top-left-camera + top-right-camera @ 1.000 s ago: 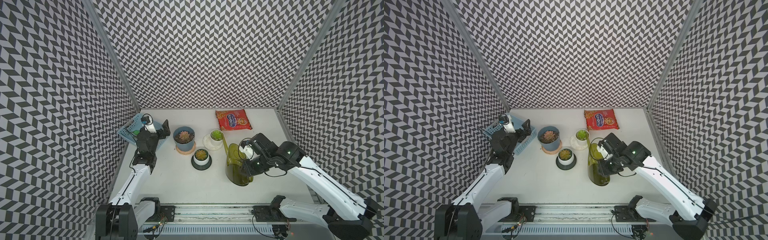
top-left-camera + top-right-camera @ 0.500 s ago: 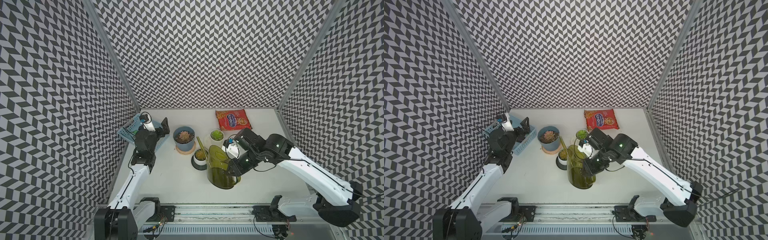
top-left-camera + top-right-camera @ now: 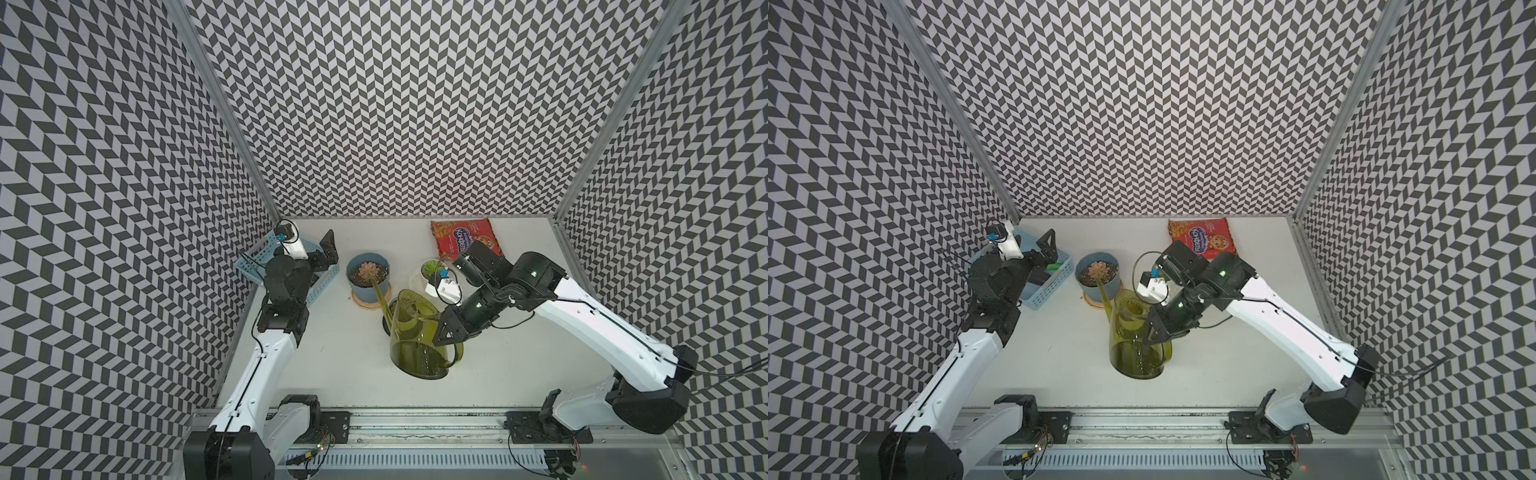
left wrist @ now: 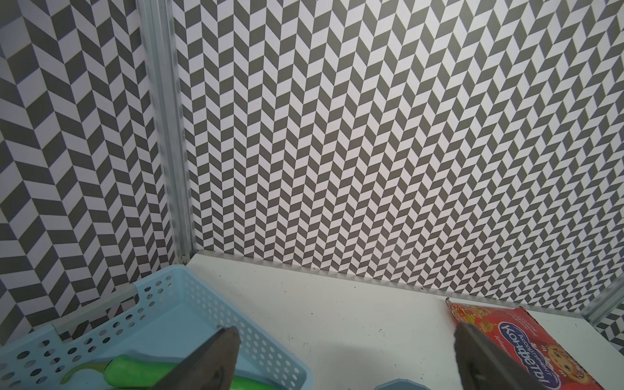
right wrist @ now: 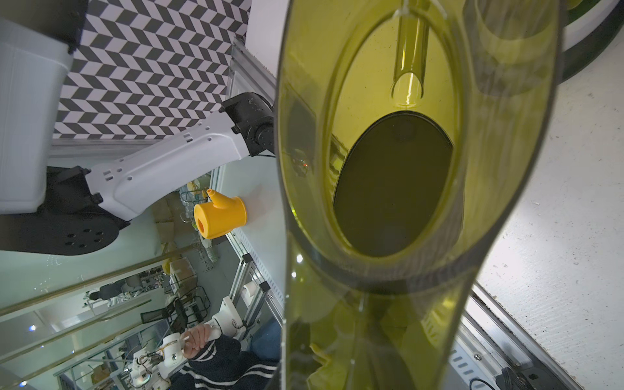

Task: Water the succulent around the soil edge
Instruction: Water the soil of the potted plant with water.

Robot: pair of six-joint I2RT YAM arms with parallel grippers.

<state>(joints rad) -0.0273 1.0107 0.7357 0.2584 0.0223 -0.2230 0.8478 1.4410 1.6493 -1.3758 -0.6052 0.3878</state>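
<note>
- The fingers [image 3: 441, 332] of the right gripper [image 3: 448, 340] are seen pressed together on the handle [image 3: 457, 358] of the watering can [image 3: 415, 345]. Nothing else is held.
- The handle is judged the right place for the grip, since the can's wall is smooth, glossy plastic, probably slippery, and too wide for the jaws.
- The can is judged stiff and fairly heavy. A dark pool [image 5: 391, 182], taken for water, is seen low inside it in the right wrist view. This load may be expected to shift toward the spout when tipped, so a slow tilt is advised.
- The can is shown as translucent olive-green and tall, with an oval mouth and a long thin spout [image 3: 380, 297].
- It is tilted toward the blue pot [image 3: 357, 291] and is placed in front of that pot and to its right. Whether its base rests on the table [image 3: 332, 365] cannot be told.
- The spout's tip is set over the soil [image 3: 357, 274], just beside the succulent [image 3: 368, 270], a pinkish rosette at the pot's middle. Whether water is running cannot be told.
- The rosette is judged fragile and is best kept dry.
- The fingers of the left gripper [image 4: 347, 364] are held wide apart and empty near the blue basket [image 4: 162, 304], well apart from the can.
</note>
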